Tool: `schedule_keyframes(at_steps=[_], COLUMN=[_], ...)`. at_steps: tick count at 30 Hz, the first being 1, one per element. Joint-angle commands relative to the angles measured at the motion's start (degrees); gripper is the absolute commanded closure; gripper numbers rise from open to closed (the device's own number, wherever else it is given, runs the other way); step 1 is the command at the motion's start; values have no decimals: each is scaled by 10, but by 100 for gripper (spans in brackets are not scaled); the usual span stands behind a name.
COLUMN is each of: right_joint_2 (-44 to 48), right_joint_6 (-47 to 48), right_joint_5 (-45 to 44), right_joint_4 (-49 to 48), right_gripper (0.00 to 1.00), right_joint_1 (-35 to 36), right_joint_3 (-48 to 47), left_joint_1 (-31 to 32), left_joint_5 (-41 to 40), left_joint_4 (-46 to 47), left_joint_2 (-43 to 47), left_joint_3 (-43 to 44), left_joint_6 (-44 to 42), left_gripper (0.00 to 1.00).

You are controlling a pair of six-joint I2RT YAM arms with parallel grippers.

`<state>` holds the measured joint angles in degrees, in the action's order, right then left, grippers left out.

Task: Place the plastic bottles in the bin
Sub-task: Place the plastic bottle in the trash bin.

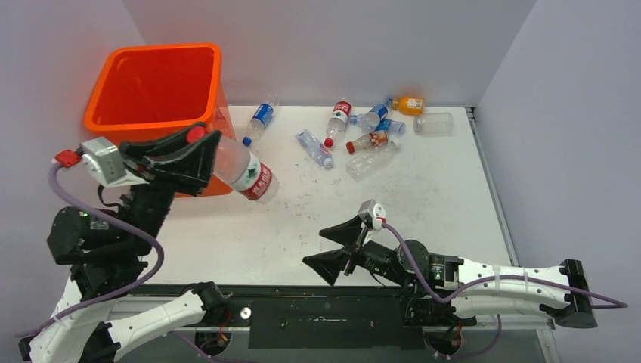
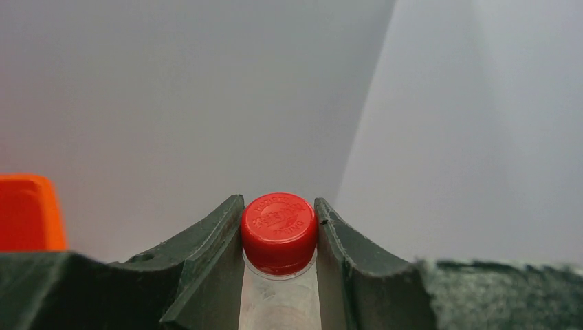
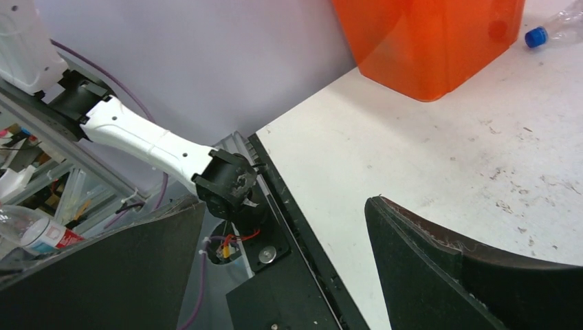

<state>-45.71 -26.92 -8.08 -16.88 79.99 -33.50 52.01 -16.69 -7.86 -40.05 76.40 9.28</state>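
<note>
since my left gripper (image 1: 205, 155) is clamped on the neck of a red-capped bottle (image 1: 249, 172), its jaws pressed either side of the red cap (image 2: 278, 230), i judge this to be the carry to the bin. the bottle hangs clear of the table (image 1: 453, 197), tilted. its long axis runs from the cap at my fingers down and to the right, so its base points away from the orange bin (image 1: 151, 50). the bin's open mouth lies just beyond and to the left of the gripper, with the near right corner of its rim right beside the cap. the coming move turns on that: i'd need to swing left and farther out until the whole bottle is over the opening before i let go, or the base may catch the rim.

my right gripper (image 1: 332, 246) stands wide apart and empty, well above bare table near its own base. it is the arm nearer the loose bottles (image 1: 370, 141) scattered along the far edge.
</note>
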Motion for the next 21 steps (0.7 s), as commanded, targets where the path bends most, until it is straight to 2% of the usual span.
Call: schedule_keyframes(at_steps=[1,3,5,7,8,10,15,21], right_joint_2=[14,29,43,53,55,58,53,64], right_joint_6=[-7,-7,-11,-11,-10,-9,-8,-3], right_joint_5=[-62,-88,-110,-129,-135,-141,-143,-146], right_joint_4=[-9,-23,-37,-45,-45,-35,2,25], right_gripper=[10,10,10,10,10,10,10,10], right_joint_1=[4,4,4,3,3,2,1,-1], right_joint_3=[-4,21,42,56,59,58,46,61], left_joint_1=[-2,-2,-2,-6,-18,-63,-262,-334], left_joint_5=[-153,-216,-256,-285,-279,-250,-153,-186], left_joint_4=[97,186,231,249,236,208,107,190], left_joint_2=[0,-24,-70,-130,-158,-206,-332,-422], left_joint_3=[29,36,68,115,141,193,348,388], left_joint_6=[-212,-305,-382,-438,-440,-400,-196,-178], left_gripper=[100,100,100,100,100,100,100,100])
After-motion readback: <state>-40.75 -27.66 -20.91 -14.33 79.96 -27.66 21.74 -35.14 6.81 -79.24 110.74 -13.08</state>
